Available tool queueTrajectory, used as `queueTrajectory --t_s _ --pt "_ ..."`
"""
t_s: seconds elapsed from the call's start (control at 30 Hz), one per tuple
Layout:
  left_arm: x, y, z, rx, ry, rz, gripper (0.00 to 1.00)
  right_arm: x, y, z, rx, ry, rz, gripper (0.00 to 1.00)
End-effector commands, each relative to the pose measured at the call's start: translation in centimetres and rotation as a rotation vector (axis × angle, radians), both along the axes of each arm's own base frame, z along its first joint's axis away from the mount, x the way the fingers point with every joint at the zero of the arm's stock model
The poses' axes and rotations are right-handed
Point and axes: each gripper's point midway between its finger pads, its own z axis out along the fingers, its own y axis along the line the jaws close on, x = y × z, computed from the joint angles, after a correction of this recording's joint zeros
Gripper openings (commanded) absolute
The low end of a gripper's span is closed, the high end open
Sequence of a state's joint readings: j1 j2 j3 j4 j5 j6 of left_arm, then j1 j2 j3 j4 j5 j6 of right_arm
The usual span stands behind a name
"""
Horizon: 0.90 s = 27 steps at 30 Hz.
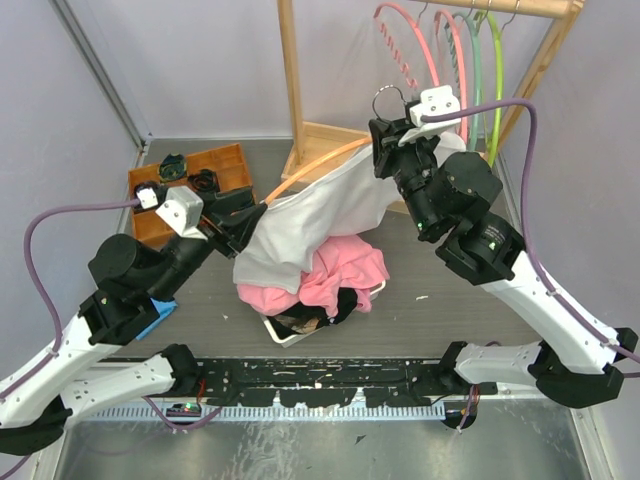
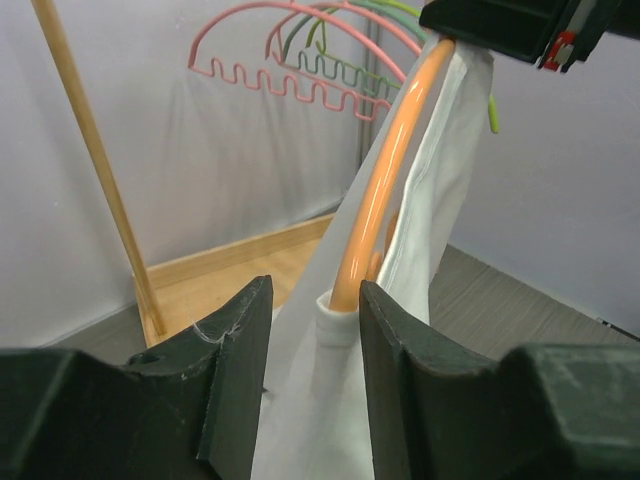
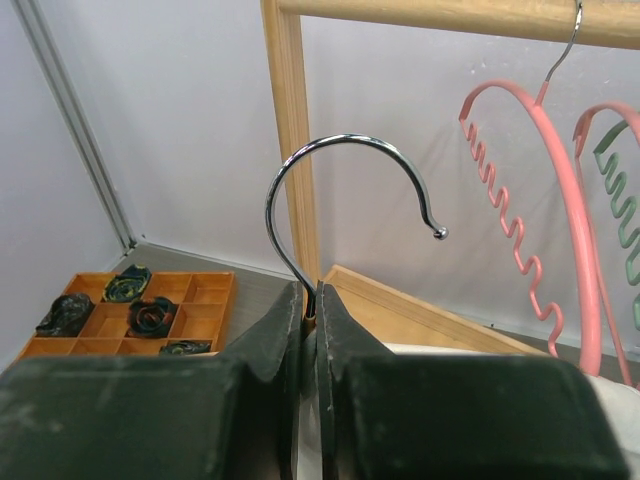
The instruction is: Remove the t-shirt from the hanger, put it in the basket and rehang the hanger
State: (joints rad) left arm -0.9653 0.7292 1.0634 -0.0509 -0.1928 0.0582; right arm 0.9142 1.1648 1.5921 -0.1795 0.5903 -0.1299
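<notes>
Right gripper [image 3: 309,296] clamps the hanger [image 2: 374,200], left gripper [image 2: 315,300] stands apart-jawed, white basket [image 1: 281,331] holds pink clothes [image 1: 346,264].

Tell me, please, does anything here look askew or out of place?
Yes. The orange hanger is off the rail, tilted in the right gripper. The white t-shirt hangs from it lopsided, one hanger arm sticking out bare. Pink clothes spill over the basket on the table.
</notes>
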Motion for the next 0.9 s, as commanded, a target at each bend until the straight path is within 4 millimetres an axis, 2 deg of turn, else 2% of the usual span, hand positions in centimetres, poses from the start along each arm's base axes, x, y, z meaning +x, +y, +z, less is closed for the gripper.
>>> queueTrajectory --t_s 0.0,0.43,0.73,0.8,0.87 --pt "-0.1 0.6 -1.4 -0.019 0.054 0.013 0.46 -1.4 -2.1 4.5 0.134 -0.108 -0.013 0.00" --pt "-1.1 1.4 -6.2 0.006 0.139 -0.003 0.49 -1.1 -2.5 6.5 0.154 -0.140 -0.046 0.00" --pt "-0.1 1.8 -9.3 0.051 0.187 0.061 0.48 -1.4 -2.7 7.3 0.172 -0.157 -0.040 0.01" --pt "0.1 2.2 -9.6 0.047 0.176 0.081 0.43 -1.4 -2.7 7.4 0.171 -0.158 -0.037 0.01" --pt "0.1 2.5 -9.8 0.045 0.165 0.095 0.22 -1.4 -2.7 7.4 0.170 -0.159 -0.039 0.01"
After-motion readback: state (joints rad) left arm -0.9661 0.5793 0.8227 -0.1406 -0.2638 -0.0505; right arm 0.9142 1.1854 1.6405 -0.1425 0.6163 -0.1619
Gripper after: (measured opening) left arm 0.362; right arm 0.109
